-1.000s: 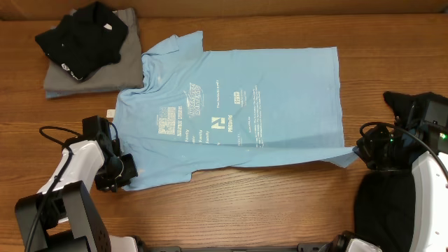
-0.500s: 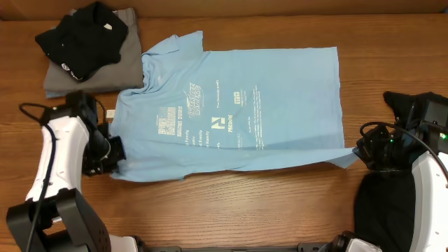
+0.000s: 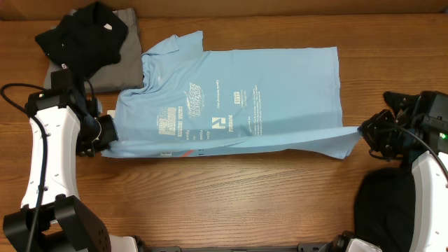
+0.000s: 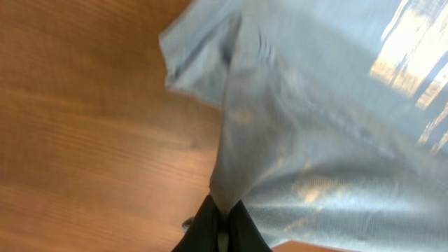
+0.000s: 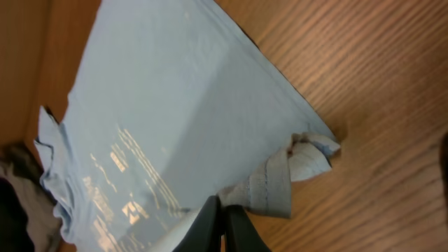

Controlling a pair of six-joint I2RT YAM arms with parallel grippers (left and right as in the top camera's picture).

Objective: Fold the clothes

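Light blue T-shirt [image 3: 238,98] is laid flat on the wooden table [image 3: 245,203], around centre, slightly toward the far side. Its long axis runs left-right in the overhead view: the neck and sleeve end points left, the hem points right. The printed side is up, with the text lines turned sideways to the camera. The near long edge is drawn in a nearly straight line between the two grippers. The left gripper [image 3: 105,134] is closed tight on the near left corner of the shirt; in the left wrist view the fingers [image 4: 210,227] are seen pressed together with fabric bunched between them, though that frame is blurred. The right gripper [image 3: 364,133] is clamped on the near hem corner; in the right wrist view a rolled bit of hem is seen pinched at the fingers [image 5: 213,213], with the corner lifted off the wood. A black garment [image 3: 80,35] is stacked on a grey one [image 3: 122,66] at the far left, just beside the shirt's sleeve. A dark cloth [image 3: 385,203] lies near the right arm.
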